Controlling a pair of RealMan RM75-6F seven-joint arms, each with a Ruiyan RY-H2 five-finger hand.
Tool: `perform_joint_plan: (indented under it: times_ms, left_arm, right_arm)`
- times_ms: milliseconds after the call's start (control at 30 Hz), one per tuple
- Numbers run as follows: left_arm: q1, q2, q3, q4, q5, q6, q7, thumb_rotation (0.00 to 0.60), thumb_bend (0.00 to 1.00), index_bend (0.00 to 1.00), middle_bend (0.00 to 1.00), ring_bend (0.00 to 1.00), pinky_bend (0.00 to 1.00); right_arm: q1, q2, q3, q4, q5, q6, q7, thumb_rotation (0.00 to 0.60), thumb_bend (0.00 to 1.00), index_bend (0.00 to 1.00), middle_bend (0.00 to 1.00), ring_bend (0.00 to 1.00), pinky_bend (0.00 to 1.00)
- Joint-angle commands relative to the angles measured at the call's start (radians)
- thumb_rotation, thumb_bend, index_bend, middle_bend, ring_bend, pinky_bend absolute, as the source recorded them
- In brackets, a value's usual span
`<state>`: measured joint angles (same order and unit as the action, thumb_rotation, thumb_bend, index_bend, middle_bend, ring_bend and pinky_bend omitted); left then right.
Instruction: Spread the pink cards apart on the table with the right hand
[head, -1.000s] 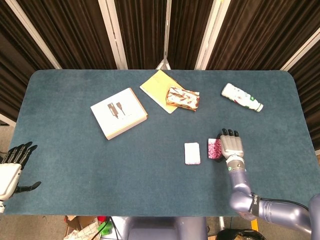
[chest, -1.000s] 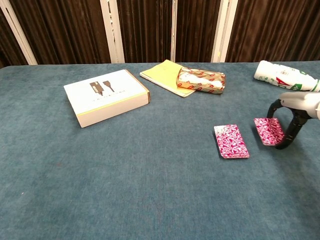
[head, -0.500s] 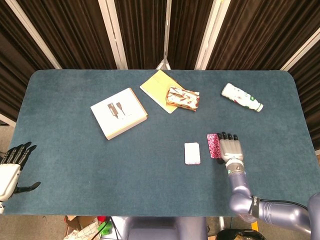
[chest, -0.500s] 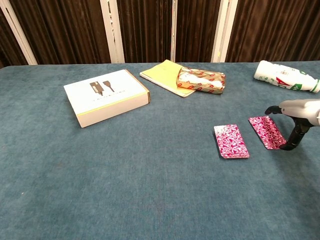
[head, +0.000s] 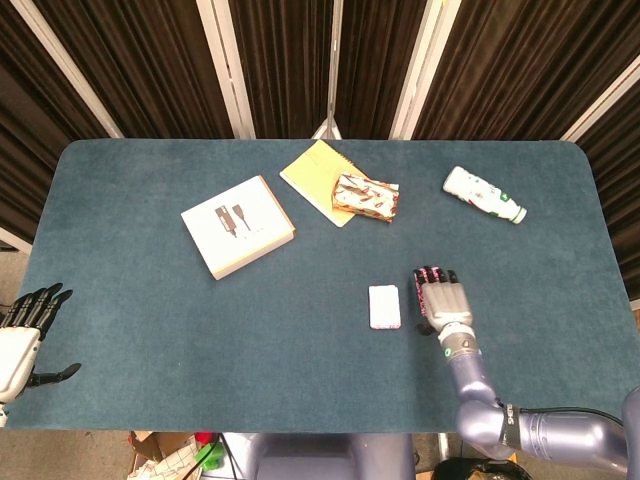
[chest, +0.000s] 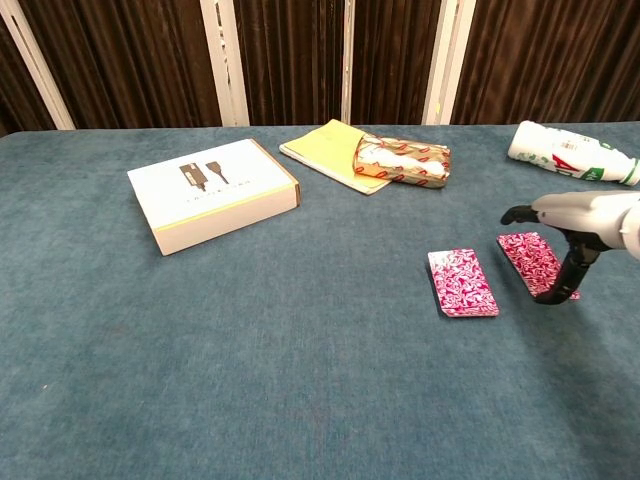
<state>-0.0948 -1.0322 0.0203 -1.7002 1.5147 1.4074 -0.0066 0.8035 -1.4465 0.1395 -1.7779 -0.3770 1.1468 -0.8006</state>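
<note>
A small stack of pink patterned cards (chest: 462, 283) lies flat on the blue table; in the head view this stack (head: 384, 306) looks whitish. Just to its right lies a single pink card (chest: 531, 258), separate from the stack. My right hand (chest: 578, 222) hovers over that card, fingers stretched out level, with one dark fingertip (chest: 552, 297) down at the card's near edge. In the head view the right hand (head: 441, 300) covers most of the card, and only a pink strip (head: 421, 283) shows. My left hand (head: 25, 330) hangs open off the table's left edge.
A white box (chest: 212, 193) lies at the left. A yellow notebook (chest: 322, 147) with a wrapped packet (chest: 404, 162) on it sits at the back centre. A white bottle (chest: 566, 152) lies on its side at the back right.
The single card went from tilted up in my right hand to lying flat. The right hand then slid left over it, towards the stack.
</note>
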Motion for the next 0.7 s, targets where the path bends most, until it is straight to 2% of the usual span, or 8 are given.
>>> perform_joint_plan:
  times_ms: [33,267,700]
  left_arm:
    - [0.000,0.000,0.000,0.000,0.000,0.000,-0.001,0.600,0.00,0.00,0.00,0.00,0.00]
    - [-0.002,0.002,0.000,0.002,-0.001,-0.005,-0.010,0.600,0.00,0.00,0.00,0.00,0.00]
    - [-0.010,0.009,0.001,0.006,-0.002,-0.020,-0.036,0.600,0.00,0.00,0.00,0.00,0.00]
  right_arm:
    - [0.012,-0.003,-0.001,-0.050,-0.015,0.013,-0.013,0.600,0.27,0.00,0.00,0.00,0.00]
    - [0.033,-0.053,-0.005,-0.051,-0.003,0.013,-0.027,0.600,0.27,0.00,0.00,0.00,0.00]
    - [0.052,-0.141,0.005,0.041,-0.017,0.006,-0.005,0.600,0.27,0.00,0.00,0.00,0.00]
